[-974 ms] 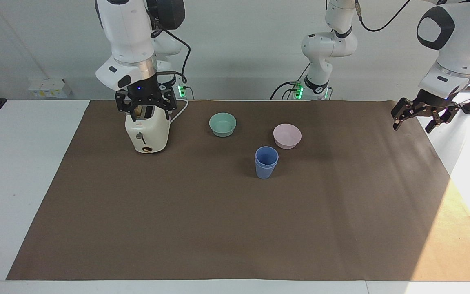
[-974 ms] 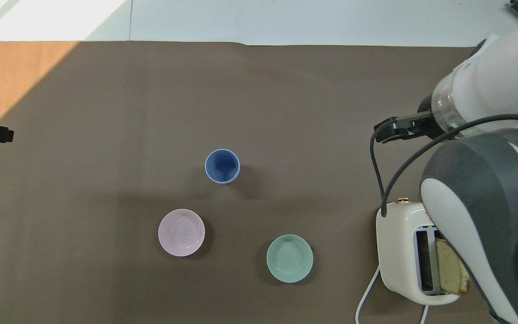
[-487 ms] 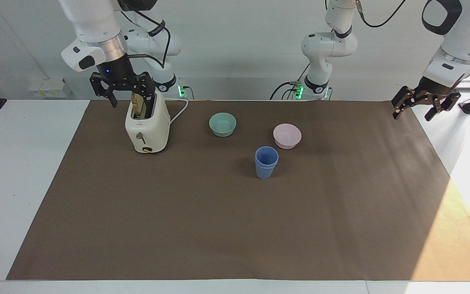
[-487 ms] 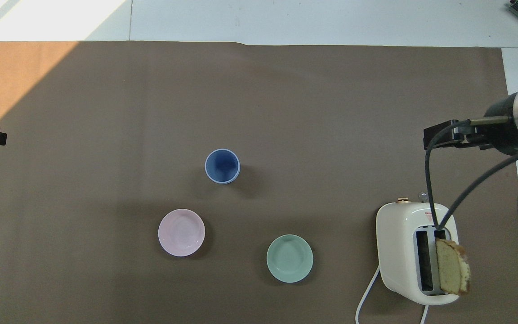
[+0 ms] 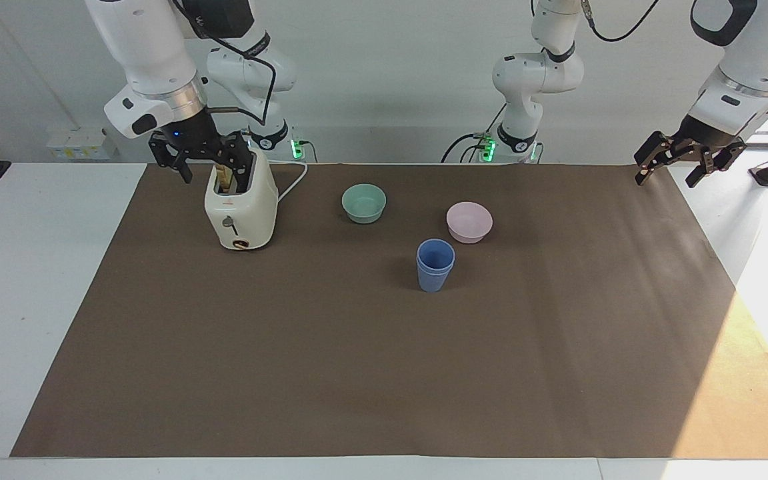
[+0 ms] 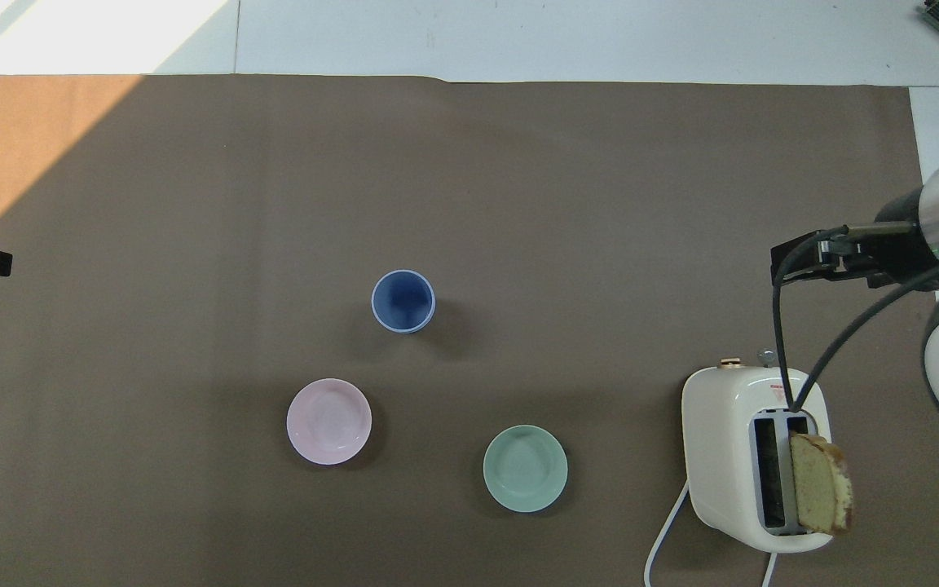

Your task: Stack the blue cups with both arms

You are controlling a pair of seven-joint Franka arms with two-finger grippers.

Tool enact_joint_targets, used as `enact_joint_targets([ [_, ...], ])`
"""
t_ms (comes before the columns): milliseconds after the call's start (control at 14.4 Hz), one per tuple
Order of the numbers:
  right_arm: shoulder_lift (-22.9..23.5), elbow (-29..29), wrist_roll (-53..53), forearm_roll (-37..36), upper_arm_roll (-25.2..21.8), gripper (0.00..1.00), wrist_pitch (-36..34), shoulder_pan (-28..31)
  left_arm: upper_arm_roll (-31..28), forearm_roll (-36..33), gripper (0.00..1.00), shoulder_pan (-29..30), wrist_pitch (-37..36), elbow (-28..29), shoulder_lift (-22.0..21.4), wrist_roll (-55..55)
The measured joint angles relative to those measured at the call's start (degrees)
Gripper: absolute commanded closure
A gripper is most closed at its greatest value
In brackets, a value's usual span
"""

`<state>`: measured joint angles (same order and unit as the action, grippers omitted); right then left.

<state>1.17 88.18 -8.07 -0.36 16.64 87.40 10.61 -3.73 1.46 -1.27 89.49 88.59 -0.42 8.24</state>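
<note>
A: Where are the blue cups (image 5: 435,265)?

B: They stand nested, one inside the other, near the middle of the facing view on the brown mat (image 5: 384,373) that covers the tabletop (image 5: 37,267). The pink bowl (image 5: 469,221) sits just above them in that view, nearer the robots, and the green bowl (image 5: 364,203) is higher still and toward the right arm's end.

A: And the tools?

B: Both are well apart from the cups. The right tool (image 5: 201,155) hangs at the upper left of the facing view, over the toaster (image 5: 241,212), which has a slice of bread (image 6: 820,483) standing in one slot. Its fingers are spread and grip nothing. The left tool (image 5: 679,160) hangs at the upper right, over the mat's corner; its fingers are also spread wide and empty.

A: So neither touches the cups?

B: Neither; the stack stands alone.
</note>
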Motion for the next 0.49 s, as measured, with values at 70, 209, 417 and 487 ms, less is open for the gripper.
enact_joint_targets([
  [70, -0.1, 0.1, 0.1, 0.0, 0.0, 0.00, 0.2, 0.1, 0.0, 0.0, 0.00, 0.0, -0.1, 0.0, 0.0, 0.0],
  [209, -0.2, 0.2, 0.1, 0.0, 0.0, 0.00, 0.3, 0.2, 0.0, 0.0, 0.00, 0.0, -0.3, 0.0, -0.1, 0.0],
  [417, -0.4, 0.3, 0.2, 0.0, 0.0, 0.00, 0.3, 0.3, 0.0, 0.0, 0.00, 0.0, -0.5, 0.0, -0.3, 0.0],
  [487, -0.4, 0.4, 0.2, 0.0, 0.0, 0.00, 0.3, 0.3, 0.0, 0.0, 0.00, 0.0, -0.5, 0.0, -0.4, 0.0],
])
